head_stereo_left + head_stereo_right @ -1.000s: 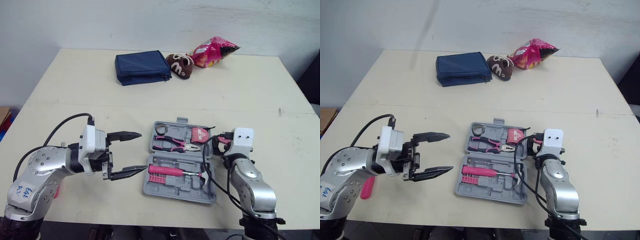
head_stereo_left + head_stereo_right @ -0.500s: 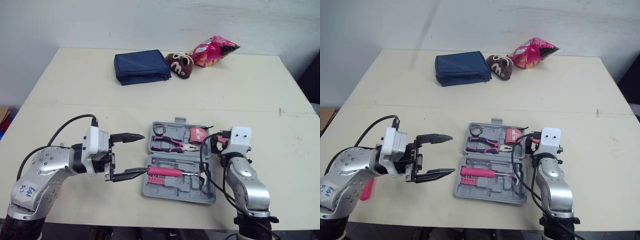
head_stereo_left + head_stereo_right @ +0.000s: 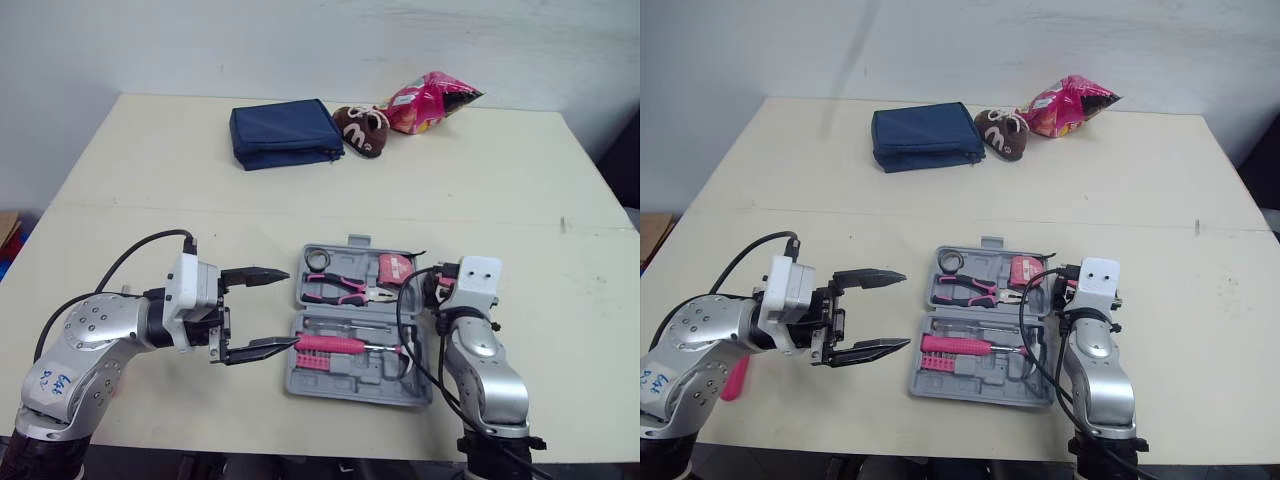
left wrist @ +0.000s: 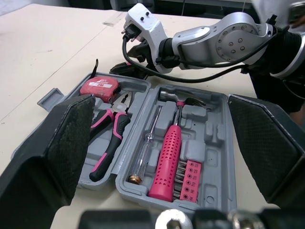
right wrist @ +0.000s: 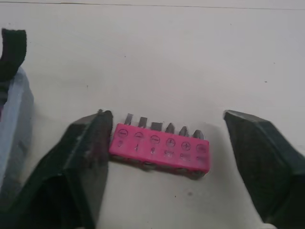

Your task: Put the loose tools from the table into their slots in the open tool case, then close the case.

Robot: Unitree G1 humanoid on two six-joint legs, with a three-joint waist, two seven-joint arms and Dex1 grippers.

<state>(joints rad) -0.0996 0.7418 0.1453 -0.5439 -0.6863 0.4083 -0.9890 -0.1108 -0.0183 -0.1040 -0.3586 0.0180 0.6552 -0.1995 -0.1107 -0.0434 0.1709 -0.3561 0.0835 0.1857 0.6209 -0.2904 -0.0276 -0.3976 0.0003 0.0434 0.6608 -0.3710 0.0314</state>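
Bright, even light; soft shadows.

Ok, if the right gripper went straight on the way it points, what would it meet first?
Probably the pink bit holder, lying on the table between the right gripper's open fingers.

A white letter "m" stands on the brown pouch [image 3: 362,130], upper centre. The pink bit holder [image 5: 158,147] bears small circled signs, one under each bit.
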